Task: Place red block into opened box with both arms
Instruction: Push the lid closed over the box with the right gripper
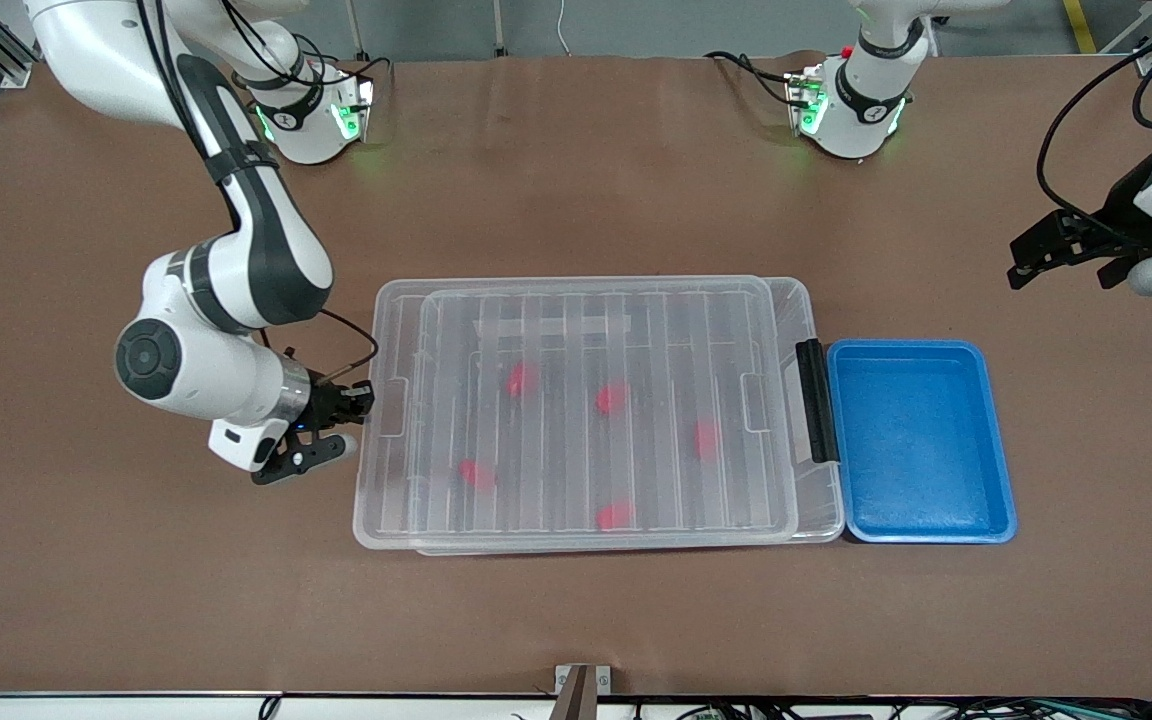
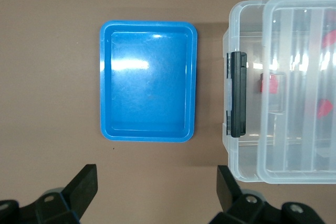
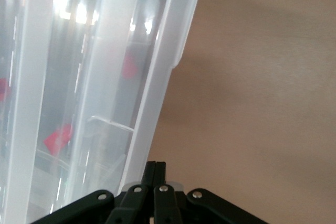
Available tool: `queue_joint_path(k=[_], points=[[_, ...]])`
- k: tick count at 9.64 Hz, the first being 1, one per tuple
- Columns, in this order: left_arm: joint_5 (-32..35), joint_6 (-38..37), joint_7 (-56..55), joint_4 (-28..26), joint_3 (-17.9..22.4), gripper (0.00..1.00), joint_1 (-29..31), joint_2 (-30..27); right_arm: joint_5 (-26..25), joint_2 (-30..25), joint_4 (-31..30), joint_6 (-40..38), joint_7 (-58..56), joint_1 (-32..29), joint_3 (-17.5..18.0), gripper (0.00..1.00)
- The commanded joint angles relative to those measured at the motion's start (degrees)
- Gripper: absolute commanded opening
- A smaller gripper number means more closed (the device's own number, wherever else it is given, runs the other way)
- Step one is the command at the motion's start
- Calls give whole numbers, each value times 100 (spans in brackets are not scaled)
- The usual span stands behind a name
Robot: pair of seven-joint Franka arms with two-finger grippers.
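The clear box (image 1: 368, 486) lies mid-table with its ribbed lid (image 1: 596, 330) resting over it and a black clip (image 1: 814, 400) on the short end toward the left arm. Several small red blocks (image 1: 612, 397) show blurred through the lid; I cannot tell one from another. My right gripper (image 1: 361, 400) is shut on the lid's edge, low against the box's other short end; in the right wrist view its fingertips (image 3: 156, 165) touch the rim (image 3: 157, 93). My left gripper (image 1: 1061, 270) waits open in the air over bare table at the left arm's end.
A blue tray (image 1: 921, 440), with nothing in it, sits against the box's clip end. The left wrist view looks down on this tray (image 2: 148, 80), the clip (image 2: 237, 94) and a red block (image 2: 269, 84) under the lid. Brown table surrounds everything.
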Motion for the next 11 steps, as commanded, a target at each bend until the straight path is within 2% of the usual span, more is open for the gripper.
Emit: queue_joint_path(k=[1, 3, 4, 5, 7, 8, 9, 11], points=[[98, -29, 113, -143, -28, 100, 26, 35, 76, 104, 109, 42, 132, 136, 59, 1], [63, -56, 87, -143, -20, 100, 26, 35, 50, 104, 153, -2, 123, 58, 51, 5], [36, -56, 52, -169, -28, 100, 17, 26, 32, 25, 197, -159, 132, -47, 7, 47], [27, -56, 17, -160, -29, 100, 8, 35, -107, -158, 215, -317, 123, -248, -2, 99], [27, -56, 8, -169, -29, 100, -9, 35, -1070, -842, 337, -720, 132, -704, 7, 100], [27, -56, 8, -160, -29, 100, -10, 35, -1397, -1107, 538, -1114, 132, -907, -46, 100], [27, -56, 8, -160, -29, 100, -10, 35, -1505, -1292, 862, -1588, 141, -1109, -203, 100], [27, -47, 8, -160, -29, 100, -10, 35, -1489, -2001, 857, -2389, 1162, -1129, -641, 100]])
